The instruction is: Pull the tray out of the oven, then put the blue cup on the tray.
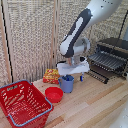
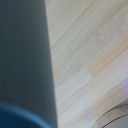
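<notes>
Over the blue cup (image 1: 67, 83) | pincer (image 1: 67, 76) at rim | open

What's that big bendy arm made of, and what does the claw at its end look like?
The arm is a chain of smooth, rounded white shells with dark grey to black bands at the joints. It ends in a boxy white block that carries the claw, whose short dark fingers point downward. No loose cables or readable markings show at this picture quality.
</notes>
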